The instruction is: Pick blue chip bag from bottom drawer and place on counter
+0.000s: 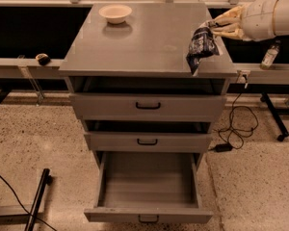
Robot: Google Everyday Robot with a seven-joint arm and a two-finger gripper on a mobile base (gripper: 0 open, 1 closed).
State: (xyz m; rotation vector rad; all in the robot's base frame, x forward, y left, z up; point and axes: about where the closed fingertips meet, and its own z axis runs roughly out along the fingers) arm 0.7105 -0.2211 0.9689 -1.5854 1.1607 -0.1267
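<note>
gripper [215, 27]: cream/off-white, at the right edge of the counter [144, 47], pinching the top of the blue chip bag [201, 47]. blue chip bag: dark navy foil with white and silver patches. counter: plain matte grey. bottom drawer [148, 214]: same grey, with a black handle [148, 219]. bowl [115, 13]: pale cream. floor [33, 143]: beige, speckled. cable [238, 126]: black.

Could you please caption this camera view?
Tool holds wrinkled navy-blue chip bag over grey counter at right; bottom drawer open.
</note>
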